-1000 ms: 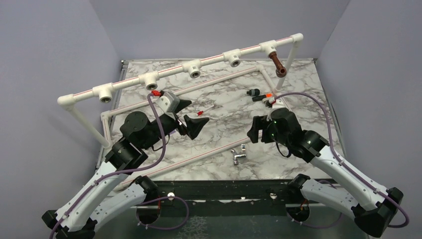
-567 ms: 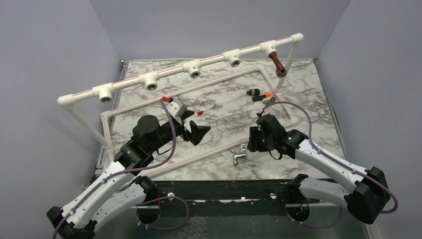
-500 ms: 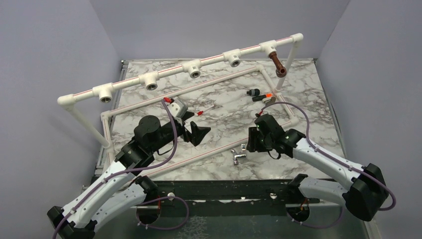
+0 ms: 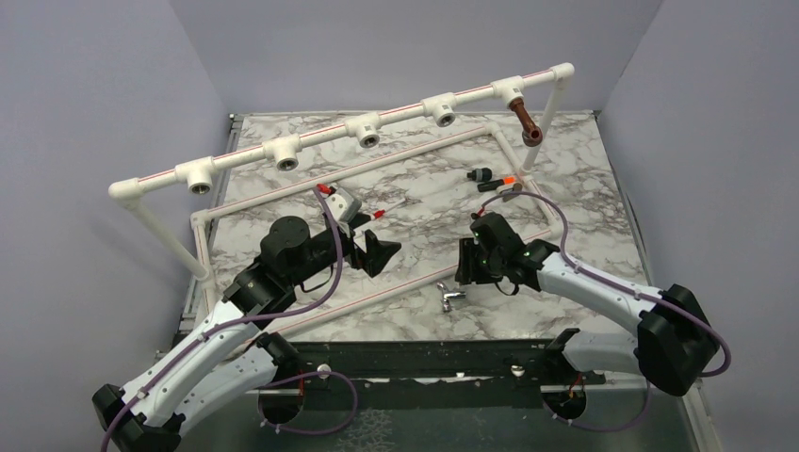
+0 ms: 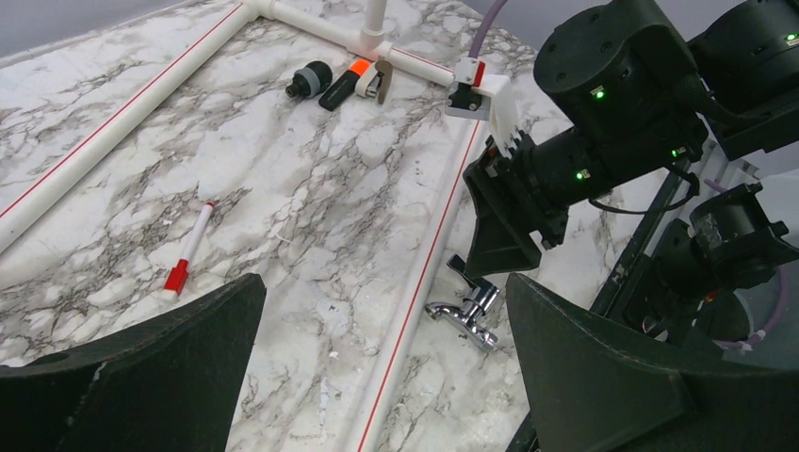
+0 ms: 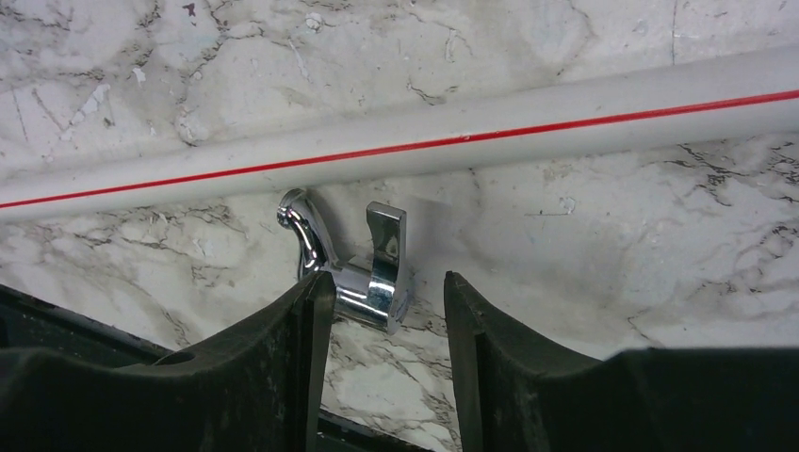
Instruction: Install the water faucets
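A shiny chrome faucet (image 4: 450, 297) lies on the marble table beside the near floor pipe (image 4: 377, 292). It also shows in the left wrist view (image 5: 466, 311) and in the right wrist view (image 6: 363, 273). My right gripper (image 4: 464, 266) is open and low over it. In the right wrist view its left finger (image 6: 306, 320) is above the faucet body and the right finger (image 6: 471, 320) stands apart. A reddish-brown faucet (image 4: 526, 124) hangs from the rightmost tee of the raised pipe (image 4: 405, 113). My left gripper (image 4: 372, 247) is open and empty, above the table left of the chrome faucet.
Several empty white tee sockets (image 4: 367, 130) sit along the raised pipe. A red-tipped stick (image 4: 382, 214) lies mid-table. A black fitting (image 4: 481, 175) and an orange-tipped piece (image 4: 499, 184) lie at the back right. Grey walls close in the sides and the back.
My right gripper has moved left and down to the chrome faucet, which still lies below its fingertips. My left gripper has moved down. The faucet has not moved.
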`<state>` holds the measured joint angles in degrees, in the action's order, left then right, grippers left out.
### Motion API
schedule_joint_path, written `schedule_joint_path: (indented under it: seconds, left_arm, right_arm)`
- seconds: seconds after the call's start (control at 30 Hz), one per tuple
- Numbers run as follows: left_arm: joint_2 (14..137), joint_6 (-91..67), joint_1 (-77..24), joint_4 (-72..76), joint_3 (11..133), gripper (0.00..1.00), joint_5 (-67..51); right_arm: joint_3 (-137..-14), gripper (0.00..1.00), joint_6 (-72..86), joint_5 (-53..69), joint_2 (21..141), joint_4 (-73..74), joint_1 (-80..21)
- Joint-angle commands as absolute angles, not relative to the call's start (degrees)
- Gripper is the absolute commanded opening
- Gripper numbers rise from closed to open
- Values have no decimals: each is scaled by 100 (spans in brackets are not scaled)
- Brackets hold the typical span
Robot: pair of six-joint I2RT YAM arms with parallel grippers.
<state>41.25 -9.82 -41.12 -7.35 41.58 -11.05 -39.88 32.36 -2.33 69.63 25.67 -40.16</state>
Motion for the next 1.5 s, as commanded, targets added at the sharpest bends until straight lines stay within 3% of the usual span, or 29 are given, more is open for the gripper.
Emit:
schedule_joint_path:
  seconds: [0.0, 0.37, 0.63, 0.97, 1.47]
  left_arm:
    - [4122, -927, -4139, -637, 4122, 99, -1297]
    - [4133, -946, -4134, -650, 4113, 99, -1363]
    - [4157, -958, -4132, -650, 4113, 99, -1406]
    - [4171, -961, -4137, -672, 4122, 99, -1380]
    - [4247, -1751, -4134, -657, 4142, 99, -1273]
  right_arm:
    - [-4012, 50, 3164, -292, 7215, 2299, -4130]
    - [-3856, 46, 3321, -659, 7631, 2002, -4325]
    - [-3771, 34, 3458, -645, 7870, 1696, -4324]
    - [-3599, 1, 3505, -576, 7506, 1671, -4324]
    - [-3572, 1, 2921, -35, 6128, 1563, -4331]
